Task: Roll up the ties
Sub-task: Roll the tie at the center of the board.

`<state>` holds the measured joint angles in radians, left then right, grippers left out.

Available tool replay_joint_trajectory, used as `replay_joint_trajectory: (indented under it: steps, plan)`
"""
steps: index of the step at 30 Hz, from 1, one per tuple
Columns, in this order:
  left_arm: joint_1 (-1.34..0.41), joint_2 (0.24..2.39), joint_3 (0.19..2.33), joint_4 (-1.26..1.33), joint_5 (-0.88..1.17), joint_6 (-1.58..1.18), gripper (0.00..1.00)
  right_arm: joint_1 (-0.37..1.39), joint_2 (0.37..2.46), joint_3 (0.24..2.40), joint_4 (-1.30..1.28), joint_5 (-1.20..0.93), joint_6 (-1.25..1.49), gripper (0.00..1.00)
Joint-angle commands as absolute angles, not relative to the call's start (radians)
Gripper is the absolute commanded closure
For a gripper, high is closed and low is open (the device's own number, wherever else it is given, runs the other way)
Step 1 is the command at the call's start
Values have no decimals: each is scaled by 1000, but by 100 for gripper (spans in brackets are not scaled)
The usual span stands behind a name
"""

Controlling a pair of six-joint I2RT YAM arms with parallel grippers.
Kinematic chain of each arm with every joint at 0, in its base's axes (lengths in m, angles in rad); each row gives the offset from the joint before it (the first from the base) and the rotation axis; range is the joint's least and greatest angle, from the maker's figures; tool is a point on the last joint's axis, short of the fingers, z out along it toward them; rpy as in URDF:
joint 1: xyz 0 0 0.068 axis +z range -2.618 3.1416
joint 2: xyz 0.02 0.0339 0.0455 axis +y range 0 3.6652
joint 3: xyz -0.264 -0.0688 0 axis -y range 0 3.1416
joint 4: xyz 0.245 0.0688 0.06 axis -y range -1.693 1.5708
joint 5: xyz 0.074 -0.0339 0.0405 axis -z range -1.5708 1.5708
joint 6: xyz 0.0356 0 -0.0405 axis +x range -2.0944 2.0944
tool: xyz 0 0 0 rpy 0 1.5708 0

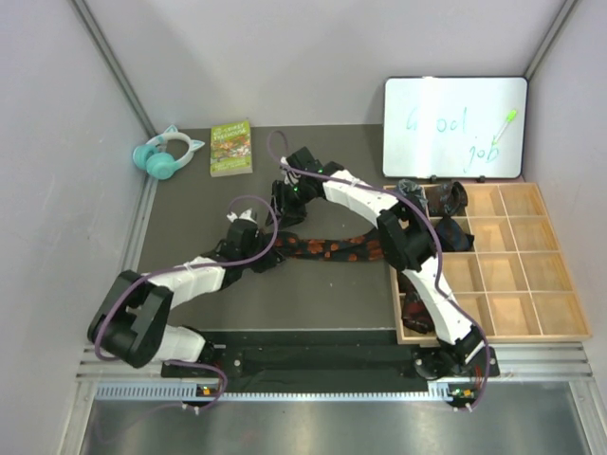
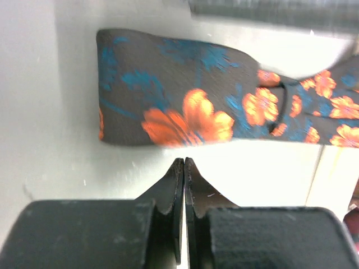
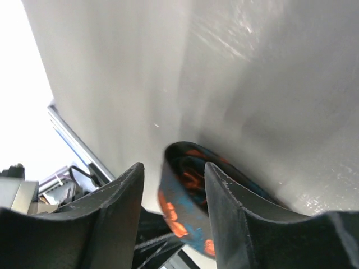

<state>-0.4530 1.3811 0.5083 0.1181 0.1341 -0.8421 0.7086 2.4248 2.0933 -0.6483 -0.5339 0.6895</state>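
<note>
A black tie with orange-red blotches [image 1: 332, 249] lies stretched across the mat between the two arms. In the left wrist view its flat folded end [image 2: 168, 95] lies just beyond my left gripper [image 2: 184, 161], which is shut and empty, its tips just short of the fabric edge. In the top view the left gripper [image 1: 268, 258] sits at the tie's left end. My right gripper [image 1: 285, 210] is just behind that end. In the right wrist view its jaws [image 3: 173, 168] stand apart short of the folded end of the tie [image 3: 185, 196], which is partly hidden by the right finger.
A wooden compartment tray [image 1: 531, 275] stands at the right, with a dark brown roll [image 1: 446, 199] and a black roll [image 1: 455, 233] in its back-left cells. A whiteboard [image 1: 455, 128] stands behind it. A green book [image 1: 230, 147] and teal headphones [image 1: 166, 152] lie at the back left.
</note>
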Motion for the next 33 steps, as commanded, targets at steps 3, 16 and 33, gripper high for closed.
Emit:
replay_joint_trajectory:
  steps: [3,16,33]
  plan:
    - [-449,1209,522,-29,135,-807,94,686,2362,2178,-684,-508,681,51]
    - [-393,994,698,-348,-23,-647,53,693,2062,1721,-404,-563,773,63]
    - [-316,1045,693,-292,64,-626,46,701,2125,1638,-313,-575,802,90]
